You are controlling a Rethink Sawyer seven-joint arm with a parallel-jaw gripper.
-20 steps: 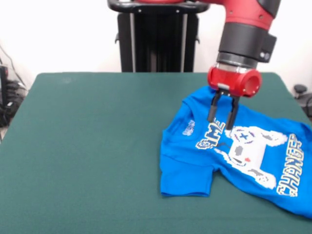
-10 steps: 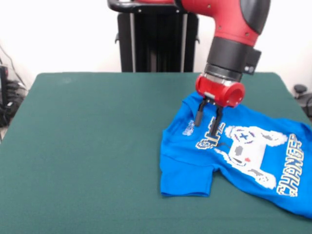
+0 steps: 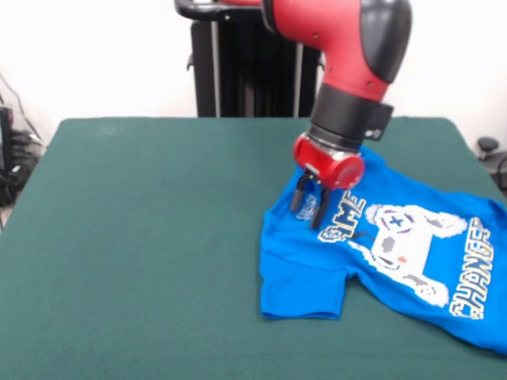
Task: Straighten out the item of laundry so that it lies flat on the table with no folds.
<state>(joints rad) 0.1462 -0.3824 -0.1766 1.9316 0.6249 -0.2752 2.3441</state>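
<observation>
Closest to the camera the blue shirt sprawls over the right half of the green surface, sleeve sticking out flat at its near-left corner, and just behind that the claw hangs wide open, empty, tips at the collar area, black pedestal way back.

The pincer has slid left and lower in frame, from mid-shirt to the laundry's left collar area, fingers still wide apart now.
</observation>
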